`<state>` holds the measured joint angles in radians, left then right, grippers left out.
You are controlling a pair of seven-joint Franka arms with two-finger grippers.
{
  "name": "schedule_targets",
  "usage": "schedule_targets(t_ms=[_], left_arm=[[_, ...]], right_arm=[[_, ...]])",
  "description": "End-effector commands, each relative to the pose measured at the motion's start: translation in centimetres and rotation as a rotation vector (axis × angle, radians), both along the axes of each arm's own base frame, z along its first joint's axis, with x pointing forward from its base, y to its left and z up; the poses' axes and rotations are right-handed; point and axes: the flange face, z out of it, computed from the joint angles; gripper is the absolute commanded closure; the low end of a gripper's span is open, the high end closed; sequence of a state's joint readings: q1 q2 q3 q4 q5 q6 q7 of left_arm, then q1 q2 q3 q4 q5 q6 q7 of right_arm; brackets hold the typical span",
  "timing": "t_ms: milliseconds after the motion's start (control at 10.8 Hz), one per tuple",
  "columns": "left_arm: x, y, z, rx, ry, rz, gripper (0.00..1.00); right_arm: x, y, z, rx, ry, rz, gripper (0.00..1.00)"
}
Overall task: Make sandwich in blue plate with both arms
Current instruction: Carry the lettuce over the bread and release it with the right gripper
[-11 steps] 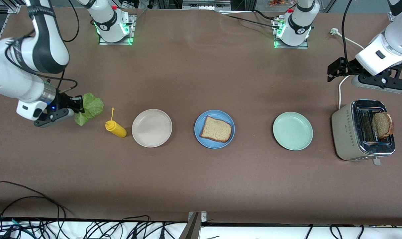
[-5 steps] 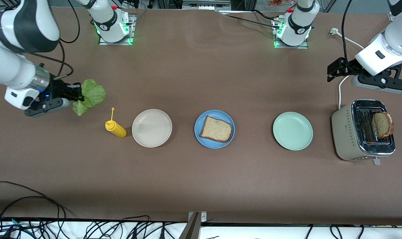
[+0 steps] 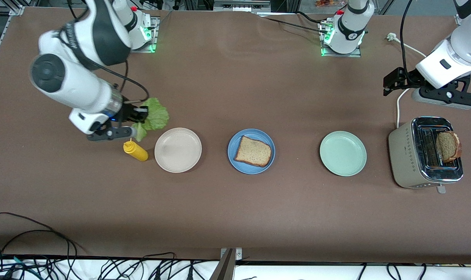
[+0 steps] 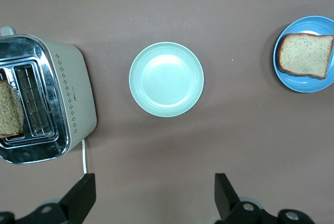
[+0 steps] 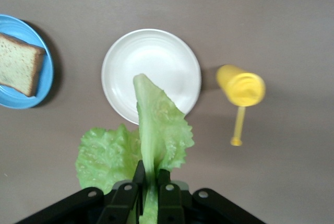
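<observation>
1 bread slice (image 3: 253,151) already lies flat on the blue plate (image 3: 236,141), so the lettuce leaf (image 3: 153,115) is the layer due next. The right gripper (image 3: 139,116) has its fingers (image 5: 136,176) pinched on the leaf's stem end, letting the ruffled blade hang ahead of the fingertips, up in the air over the table beside the white plate (image 3: 178,149) and yellow mustard bottle (image 3: 135,151). The left gripper (image 4: 152,195) waits with fingers spread and nothing between them, above the table near the toaster (image 3: 424,153), where the 2nd slice (image 3: 448,146) stands upright in a slot, probably its next pick. The mint-green plate (image 4: 166,79) sits bare.
</observation>
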<state>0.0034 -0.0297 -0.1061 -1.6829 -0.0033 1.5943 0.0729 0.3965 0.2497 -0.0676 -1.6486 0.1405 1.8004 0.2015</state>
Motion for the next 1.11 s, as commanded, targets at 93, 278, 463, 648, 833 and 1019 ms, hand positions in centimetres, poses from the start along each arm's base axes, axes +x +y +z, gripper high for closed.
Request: schedule_targets(t_ms=[93,278,463,648,833,1019], left_arm=[[-0.2,0.0,0.2,-0.024,0.005,0.010,0.00],[-0.2,0.1,0.2,-0.025,0.005,0.010,0.00],[-0.2,0.0,0.2,-0.025,0.005,0.009,0.00],[-0.2,0.0,0.2,-0.024,0.005,0.010,0.00],[-0.2,0.0,0.2,-0.025,0.005,0.009,0.00],[-0.2,0.0,0.2,-0.025,0.005,0.009,0.00]], right_arm=[[0.9,10.8,-3.1,-0.054,0.023,-0.159,1.00],[0.4,16.6,-5.1,-0.076,0.020,-0.246,1.00],[0.1,21.2,-6.7,-0.080,0.000,-0.314,1.00],[-0.2,25.2,-8.8,-0.051,-0.043,-0.366,1.00],[-0.4,29.5,-10.8,-0.003,-0.083,-0.482,1.00],[-0.6,32.0,-13.3,0.055,-0.119,-0.568,1.00]])
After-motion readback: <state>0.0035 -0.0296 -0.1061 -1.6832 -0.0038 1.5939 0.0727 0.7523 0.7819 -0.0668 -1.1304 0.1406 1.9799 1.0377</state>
